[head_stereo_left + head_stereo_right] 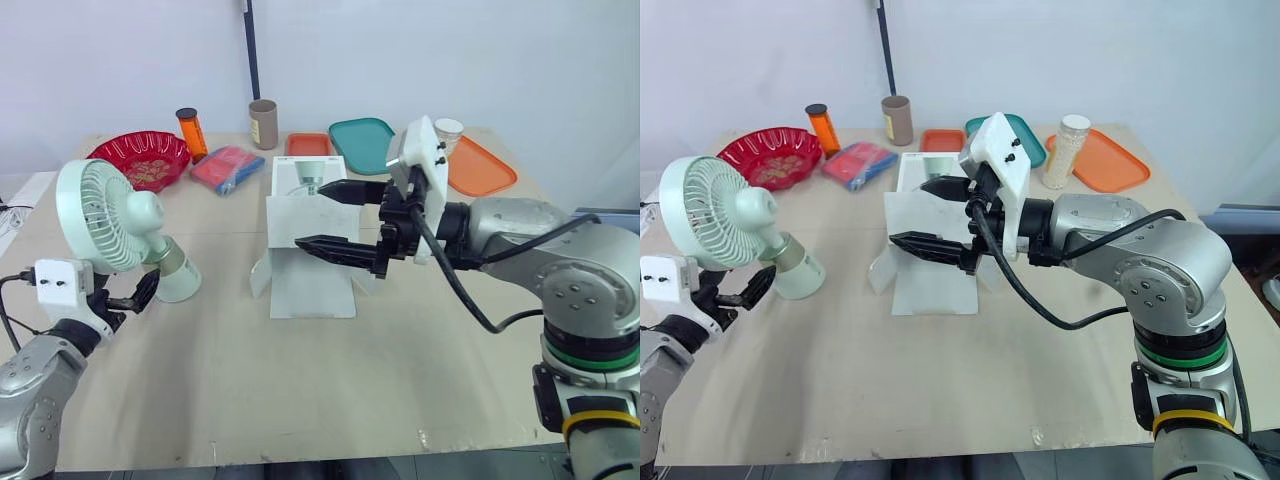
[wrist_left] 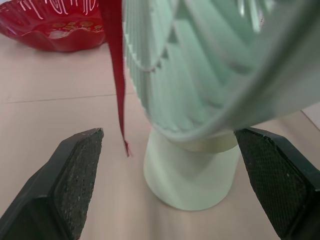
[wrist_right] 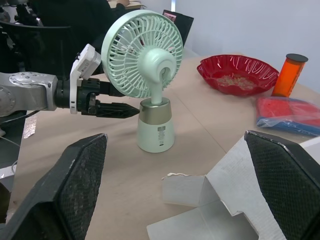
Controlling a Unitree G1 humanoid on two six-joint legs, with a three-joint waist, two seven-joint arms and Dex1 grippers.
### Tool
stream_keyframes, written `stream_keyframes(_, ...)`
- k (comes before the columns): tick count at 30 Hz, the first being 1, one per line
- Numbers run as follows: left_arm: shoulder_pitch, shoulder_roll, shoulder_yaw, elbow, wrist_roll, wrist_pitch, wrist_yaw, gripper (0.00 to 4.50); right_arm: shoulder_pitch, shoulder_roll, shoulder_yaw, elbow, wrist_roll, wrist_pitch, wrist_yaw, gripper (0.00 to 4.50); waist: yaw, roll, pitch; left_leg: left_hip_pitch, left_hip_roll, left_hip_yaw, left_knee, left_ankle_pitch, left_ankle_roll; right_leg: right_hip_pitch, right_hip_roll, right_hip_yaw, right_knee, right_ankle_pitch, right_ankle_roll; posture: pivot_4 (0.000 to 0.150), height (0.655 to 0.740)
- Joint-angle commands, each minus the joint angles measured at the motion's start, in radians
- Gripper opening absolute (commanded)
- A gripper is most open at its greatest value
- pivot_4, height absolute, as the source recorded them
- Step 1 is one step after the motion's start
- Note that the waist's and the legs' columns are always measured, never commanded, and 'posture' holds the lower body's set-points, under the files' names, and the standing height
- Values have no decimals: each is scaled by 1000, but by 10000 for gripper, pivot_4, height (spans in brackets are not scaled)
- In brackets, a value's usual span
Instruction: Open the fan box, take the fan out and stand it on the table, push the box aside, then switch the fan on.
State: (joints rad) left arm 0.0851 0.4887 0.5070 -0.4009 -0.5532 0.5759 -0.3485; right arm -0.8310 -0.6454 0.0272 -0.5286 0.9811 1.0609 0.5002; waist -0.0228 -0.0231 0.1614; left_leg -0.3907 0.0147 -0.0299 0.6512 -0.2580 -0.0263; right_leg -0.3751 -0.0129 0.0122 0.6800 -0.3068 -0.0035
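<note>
The left gripper [image 1: 138, 293] is hovering with its fingers spread apart, pointing at the base of the fan [image 1: 105, 215] and just beside it. Whether they are touching it is unclear. The right gripper [image 1: 335, 220] is hanging wide open over the fan box [image 1: 312, 275], which is lying opened, flaps out, mid-table [image 1: 300, 390]. The fan is standing upright toward the table's left side, well apart from the box, with a red bowl [image 1: 140, 160] sitting behind it.

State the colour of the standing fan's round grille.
Pale mint green fan grille, best in right wrist view.

Bright, even light; faint soft shadows beside the fan box [image 1: 312, 272].
</note>
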Motion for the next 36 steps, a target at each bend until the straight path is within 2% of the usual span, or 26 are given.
stream_keyframes(1, 62, 4, 78, -106, -75, 39, 5, 44642, -11, -1, -30, -29, 12, -7, 3, 45000, -1, 0, 0, 0, 0, 0, 0, 0, 0, 0, 0, 0, 0, 0, 0, 1500, 7382)
stream_keyframes(4, 117, 8, 121, -171, -152, 93, 11, 44642, -7, -2, -31, -33, 12, -8, 5, 45000, 0, -1, 1, 0, 0, 0, 0, 0, 0, 0, -1, 0, 0, 0, 0, 1500, 7382)
stream_keyframes(12, 218, 35, 170, -233, -219, 131, 7, 44642, 4, 1, -27, -31, 2, -22, 14, 45000, 0, -1, 1, 0, 0, 0, 0, 0, 0, 0, -1, 0, 0, 0, 0, 1500, 7382)
stream_keyframes(16, 289, 107, 217, -277, -296, 158, -84, 44642, 19, -6, -42, -36, 4, -13, 3, 45000, 0, -2, 1, 0, 0, 1, -1, 0, 0, -1, -1, 0, -1, 0, 0, 1500, 7382)
stream_keyframes(19, 375, 202, 251, -304, -329, 157, -251, 44642, 54, -12, -58, -62, 20, 1, -19, 45000, 0, -3, 2, 0, 0, 0, -1, 0, 0, -1, -1, 0, 0, -1, -1, 1500, 7382)
stream_keyframes(22, 422, 290, 253, -311, -305, 110, -415, 44642, 116, -18, -60, -100, 8, 22, -68, 45000, 0, -1, 3, 1, 0, 2, -1, 0, 0, -1, -2, 0, -1, -1, -1, 1500, 7382)
stream_keyframes(24, 411, 350, 247, -305, -317, 99, -501, 44642, 202, -37, -54, -160, -9, 39, -110, 45000, 2, -2, 3, 1, 0, 2, -4, 0, -1, -1, -2, 0, -1, -1, -2, 1500, 7382)
stream_keyframes(29, 385, 406, 190, -329, -314, 55, -624, 44642, 335, -52, -49, -262, -49, 39, -182, 45000, -1, 0, 4, 1, 0, 3, -7, 1, -2, -2, -2, 0, -3, -2, -1, 1500, 7382)
stream_keyframes(36, 186, 426, 40, -324, -354, 56, -605, 44642, 422, -26, -34, -312, -113, 56, -299, 45000, -1, 0, 4, 4, 0, 6, -13, 3, -4, -3, 0, 5, -3, -2, 0, 1500, 7382)
